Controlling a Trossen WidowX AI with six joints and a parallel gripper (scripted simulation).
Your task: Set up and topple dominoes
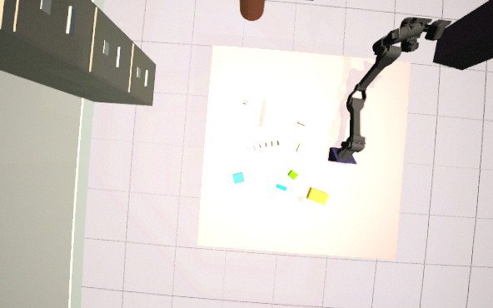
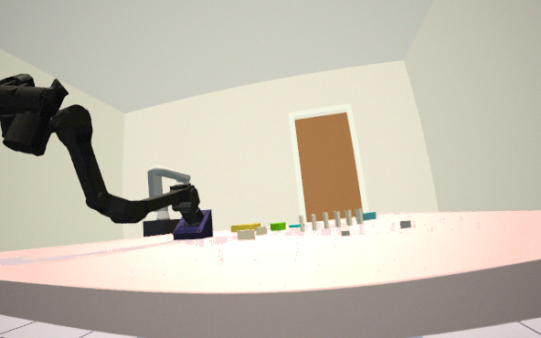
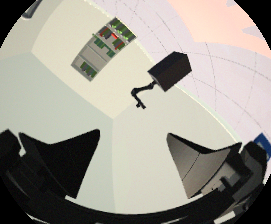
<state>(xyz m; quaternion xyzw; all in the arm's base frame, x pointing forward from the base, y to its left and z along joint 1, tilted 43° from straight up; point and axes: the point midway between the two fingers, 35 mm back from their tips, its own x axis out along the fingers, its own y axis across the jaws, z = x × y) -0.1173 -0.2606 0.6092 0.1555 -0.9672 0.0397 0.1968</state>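
Several pale dominoes stand upright in an evenly spaced row. The row's right end domino (image 1: 278, 142) in the top view is the left end domino (image 2: 302, 223) in the exterior view. Two loose pale blocks that look like dominoes lie flat beyond that end: one block (image 1: 298, 147) (image 2: 261, 230) nearer the row, the other block (image 1: 301, 123) (image 2: 246, 235) farther off. My gripper (image 3: 134, 135) is open and empty, its fingers wide apart in the wrist view. It is raised at the arm's far end, away from the row, and faces the room's walls.
The arm rises from a purple base (image 1: 334, 155) (image 2: 206, 224). A yellow block (image 1: 318, 196) (image 2: 245, 227), green block (image 1: 292, 175) (image 2: 278, 227), blue block (image 1: 281, 187) and teal block (image 1: 238, 177) (image 2: 369, 216) lie across from a long pale bar (image 1: 263, 113) and small cube (image 1: 245, 101).
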